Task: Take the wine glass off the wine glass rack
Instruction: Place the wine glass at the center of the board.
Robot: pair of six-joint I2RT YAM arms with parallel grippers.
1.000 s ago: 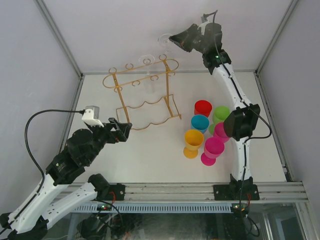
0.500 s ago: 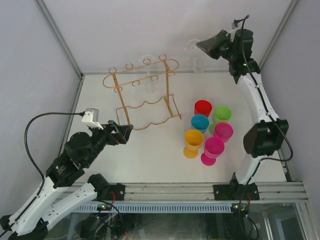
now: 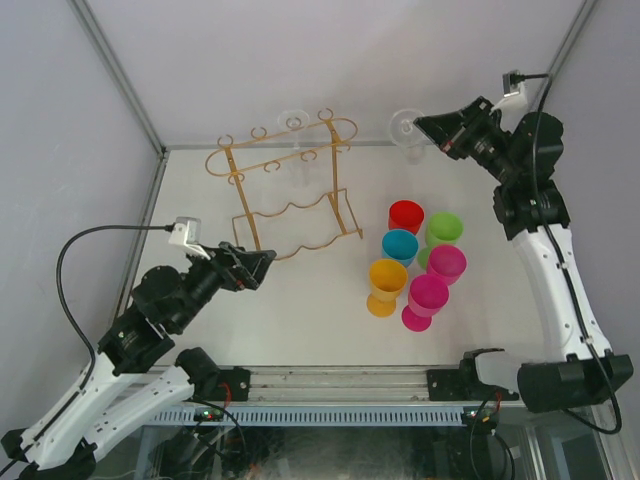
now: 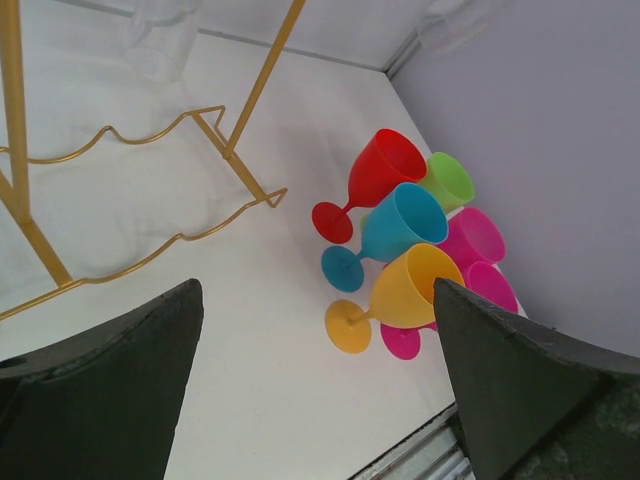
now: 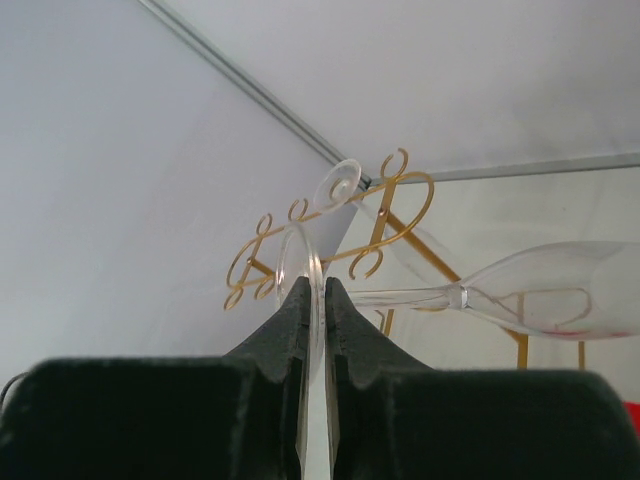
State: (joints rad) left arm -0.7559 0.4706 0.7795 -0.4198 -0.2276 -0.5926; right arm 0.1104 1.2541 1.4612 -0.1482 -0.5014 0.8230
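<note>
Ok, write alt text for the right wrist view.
The right gripper is shut on the round foot of a clear wine glass, held sideways with its stem and bowl pointing right. Behind it stands the thin gold wire wine glass rack, a second clear glass on it.

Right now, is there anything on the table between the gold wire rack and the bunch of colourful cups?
No. The top view shows bare white table between the wine glass rack and the plastic goblets.

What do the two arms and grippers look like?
The left arm and right arm have white tubular links and black joints. The left gripper and right gripper are black with tapered fingers. A black cable loops from each wrist camera.
</note>
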